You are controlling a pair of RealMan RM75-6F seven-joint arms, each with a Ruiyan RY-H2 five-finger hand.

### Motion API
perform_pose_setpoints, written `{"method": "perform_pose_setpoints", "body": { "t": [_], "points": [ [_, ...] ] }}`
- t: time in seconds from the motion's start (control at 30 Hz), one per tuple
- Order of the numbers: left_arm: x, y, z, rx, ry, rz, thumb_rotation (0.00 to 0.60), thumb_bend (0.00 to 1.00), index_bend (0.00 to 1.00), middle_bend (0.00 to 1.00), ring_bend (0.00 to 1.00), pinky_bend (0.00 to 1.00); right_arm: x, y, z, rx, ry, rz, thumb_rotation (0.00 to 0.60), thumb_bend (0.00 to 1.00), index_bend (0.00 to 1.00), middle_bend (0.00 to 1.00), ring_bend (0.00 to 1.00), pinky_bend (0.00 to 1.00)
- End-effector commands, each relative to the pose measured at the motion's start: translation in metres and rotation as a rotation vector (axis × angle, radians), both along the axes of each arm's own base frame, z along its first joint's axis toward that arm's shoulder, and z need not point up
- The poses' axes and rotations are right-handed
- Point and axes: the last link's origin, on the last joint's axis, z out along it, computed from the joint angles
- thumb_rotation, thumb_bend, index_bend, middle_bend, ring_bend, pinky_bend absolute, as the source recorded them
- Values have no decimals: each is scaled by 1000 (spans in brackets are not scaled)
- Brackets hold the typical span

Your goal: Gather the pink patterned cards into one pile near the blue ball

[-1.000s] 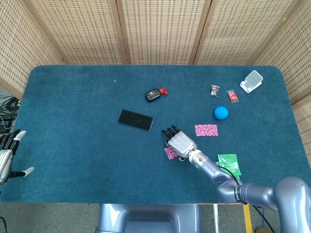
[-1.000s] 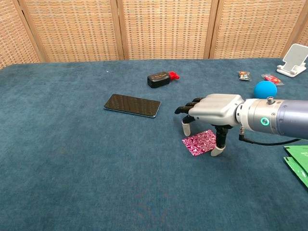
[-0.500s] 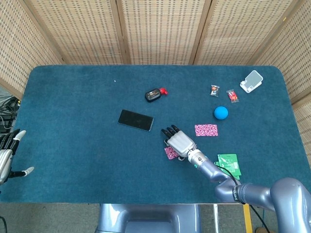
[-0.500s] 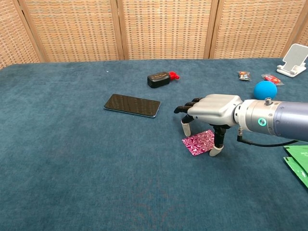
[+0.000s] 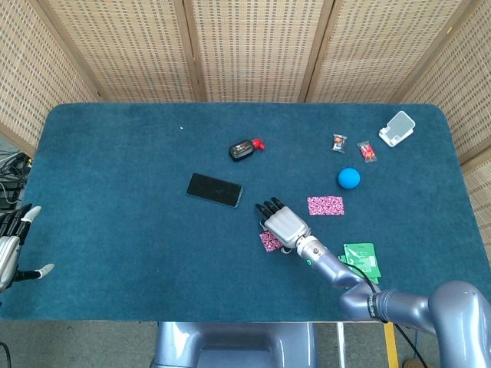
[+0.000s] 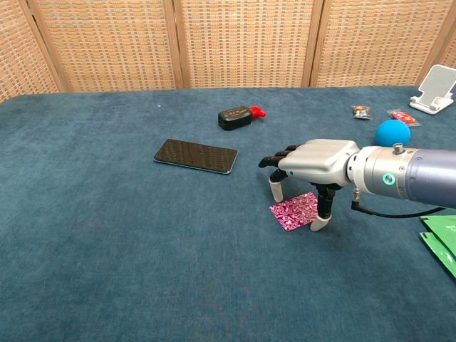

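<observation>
A pink patterned card (image 6: 295, 211) lies flat on the blue cloth, also seen as the card (image 5: 269, 241) in the head view. My right hand (image 6: 312, 164) hovers palm down over it, fingers spread, thumb tip touching down at the card's right edge; it holds nothing. The same right hand (image 5: 281, 224) hides most of the card from above. A second pink card (image 5: 325, 205) lies below the blue ball (image 5: 349, 178); the ball (image 6: 392, 132) shows at the chest view's right. My left hand (image 5: 14, 244) hangs off the table's left edge, fingers apart.
A black phone (image 6: 196, 155) lies left of my right hand. A black and red device (image 6: 239, 116) sits behind it. Green cards (image 5: 360, 260) lie at the front right. Two small wrappers (image 5: 338, 142) and a white stand (image 5: 397, 127) are at the back right.
My right hand has barely shifted over the card; nothing else moved.
</observation>
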Motion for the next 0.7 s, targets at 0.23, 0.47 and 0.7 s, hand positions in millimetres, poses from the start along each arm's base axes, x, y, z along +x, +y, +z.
{"method": "perform_pose_setpoints", "body": {
  "t": [0.23, 0.47, 0.7],
  "points": [
    [0, 0, 0, 1, -1, -3, 600, 0, 0, 0, 0, 0, 2, 0, 2, -3, -7, 1, 600, 424, 574, 0, 0, 63],
    [0, -1, 0, 1, -2, -4, 600, 0, 0, 0, 0, 0, 1, 0, 2, -6, -9, -5, 600, 424, 575, 0, 0, 64],
    [0, 0, 0, 1, -3, -3, 600, 0, 0, 0, 0, 0, 7, -4, 11, -27, -29, -3, 600, 418, 575, 0, 0, 64]
  ]
}}
